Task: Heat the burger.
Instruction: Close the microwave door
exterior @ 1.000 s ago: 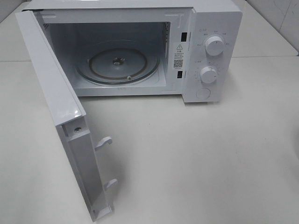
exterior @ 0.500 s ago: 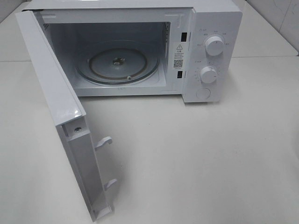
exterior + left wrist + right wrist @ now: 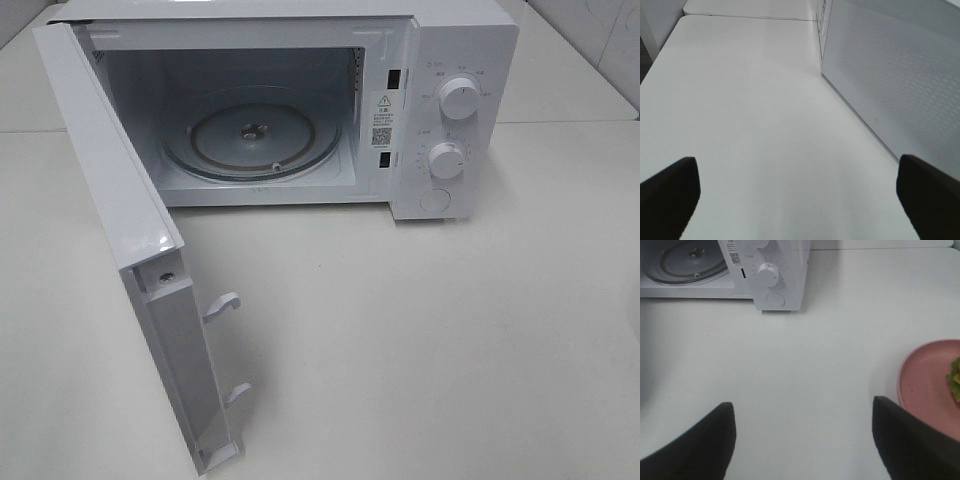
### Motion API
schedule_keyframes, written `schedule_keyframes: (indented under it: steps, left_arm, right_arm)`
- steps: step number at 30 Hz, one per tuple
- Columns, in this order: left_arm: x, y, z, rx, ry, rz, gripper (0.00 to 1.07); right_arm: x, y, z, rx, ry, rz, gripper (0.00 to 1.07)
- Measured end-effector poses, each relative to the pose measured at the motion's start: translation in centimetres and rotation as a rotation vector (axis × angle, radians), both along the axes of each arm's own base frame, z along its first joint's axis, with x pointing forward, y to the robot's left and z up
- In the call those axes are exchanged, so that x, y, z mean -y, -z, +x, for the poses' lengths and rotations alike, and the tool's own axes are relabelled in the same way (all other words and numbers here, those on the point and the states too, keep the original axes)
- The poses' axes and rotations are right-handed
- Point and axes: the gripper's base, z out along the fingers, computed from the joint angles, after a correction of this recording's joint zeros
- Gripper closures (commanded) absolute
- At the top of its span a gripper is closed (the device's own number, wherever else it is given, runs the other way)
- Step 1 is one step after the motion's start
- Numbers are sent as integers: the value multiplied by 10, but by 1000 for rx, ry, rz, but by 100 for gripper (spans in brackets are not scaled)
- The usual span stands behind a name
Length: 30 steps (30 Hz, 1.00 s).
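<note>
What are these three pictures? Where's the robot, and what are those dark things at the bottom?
One camera looks down from high up at a white microwave with its door open and a glass turntable inside, empty. The other two cameras ride on the robot's wrists. The dark shapes are its finger tips. The left gripper is open and holds nothing, above the bare table beside the door. The right gripper is open too, empty. Beside it is a pink plate with food at the picture's edge.
</note>
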Motion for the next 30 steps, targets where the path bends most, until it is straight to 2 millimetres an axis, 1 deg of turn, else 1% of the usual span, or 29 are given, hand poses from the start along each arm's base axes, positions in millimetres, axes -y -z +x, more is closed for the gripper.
schedule_keyframes:
  steps: [1, 2, 3, 5, 6, 9, 11, 12, 13, 14, 16, 20, 22, 23, 25, 26, 28, 29, 30]
  left_arm:
    - [0, 0, 0, 0, 0, 0, 6]
    - [0, 0, 0, 0, 0, 0, 6]
    - [0, 0, 0, 0, 0, 0, 6]
    - [0, 0, 0, 0, 0, 0, 6]
    - [0, 0, 0, 0, 0, 0, 6]
    - [0, 0, 0, 0, 0, 0, 6]
    - [0, 0, 0, 0, 0, 0, 6]
    - [0, 0, 0, 0, 0, 0, 6]
    - [0, 0, 0, 0, 0, 0, 6]
    - [0, 0, 0, 0, 0, 0, 6]
    - [0, 0, 0, 0, 0, 0, 6]
    - [0, 0, 0, 0, 0, 0, 6]
    - [0, 0, 0, 0, 0, 0, 6]
    - [0, 0, 0, 0, 0, 0, 6]
    - [0, 0, 0, 0, 0, 0, 6]
    - [0, 0, 0, 0, 0, 0, 6]
    - [0, 0, 0, 0, 0, 0, 6]
    - [0, 0, 0, 0, 0, 0, 6]
    - [0, 0, 0, 0, 0, 0, 6]
  right_arm:
    - [0, 3, -7, 29, -7, 2, 33]
    - [0, 3, -7, 29, -7, 2, 33]
    - [1, 4, -12, 64, -10, 0, 32]
    - [1, 4, -15, 76, -10, 0, 32]
    - [2, 6, -19, 95, -8, -3, 28]
    - [3, 10, -24, 106, -4, -10, 27]
    - [5, 13, -30, 118, 0, -17, 19]
    - [5, 13, -30, 118, 0, -17, 19]
    - [5, 13, -30, 121, 2, -19, 14]
    - [5, 13, -30, 121, 2, -19, 14]
    - [5, 13, -30, 121, 2, -19, 7]
    - [5, 13, -30, 121, 3, -19, 8]
    - [5, 13, -30, 121, 7, -24, 11]
    - [5, 13, -30, 121, 7, -24, 11]
    - [6, 13, -30, 122, 7, -25, 16]
    - [6, 13, -30, 122, 7, -25, 16]
    - [6, 13, -30, 122, 10, -30, 21]
    - [6, 13, -30, 122, 10, -30, 21]
    - [6, 13, -30, 122, 10, -30, 25]
